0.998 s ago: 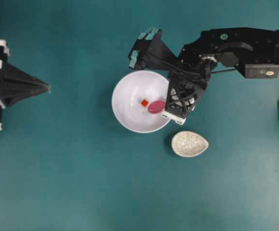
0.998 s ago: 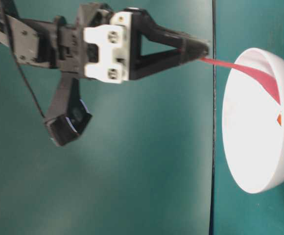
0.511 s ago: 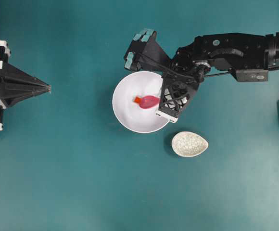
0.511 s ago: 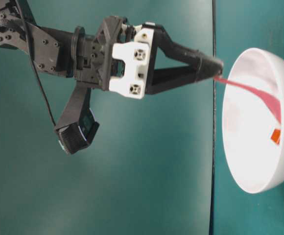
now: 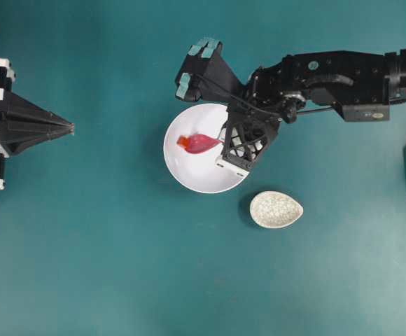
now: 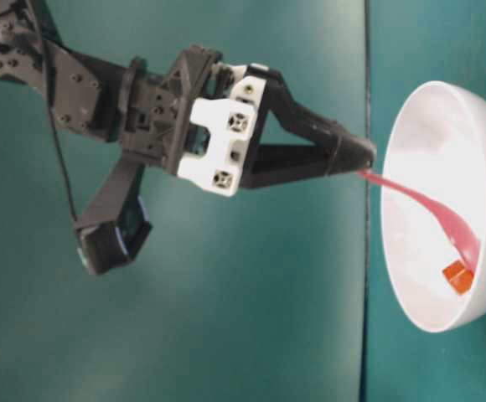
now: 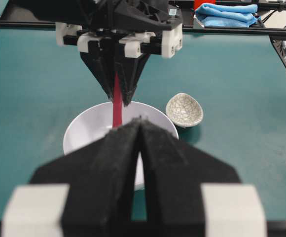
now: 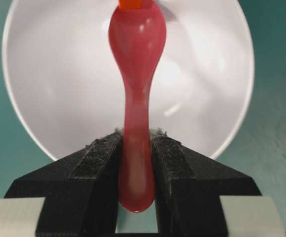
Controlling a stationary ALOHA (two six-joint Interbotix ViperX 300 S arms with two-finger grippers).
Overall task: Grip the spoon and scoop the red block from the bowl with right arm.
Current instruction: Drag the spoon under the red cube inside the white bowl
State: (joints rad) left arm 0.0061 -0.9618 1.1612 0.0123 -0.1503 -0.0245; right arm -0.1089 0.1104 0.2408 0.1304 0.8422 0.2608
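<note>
Right end effector point(image 8: 136, 148) angled down, jaws clamped; left end effector point(image 7: 140, 129) level, jaws together

Even, bright overhead light; soft short shadows under the speckled dish point(image 5: 276, 209) and bowl point(image 5: 189, 175). Glare spots on the bowl's glossy inside and on the spoon point(image 8: 135, 59). Left gripper point(image 7: 140, 148) close-up blurred. Table-level view slightly soft.

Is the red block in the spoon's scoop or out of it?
Out: the red block sits at the tip of the spoon, inside the bowl.
</note>
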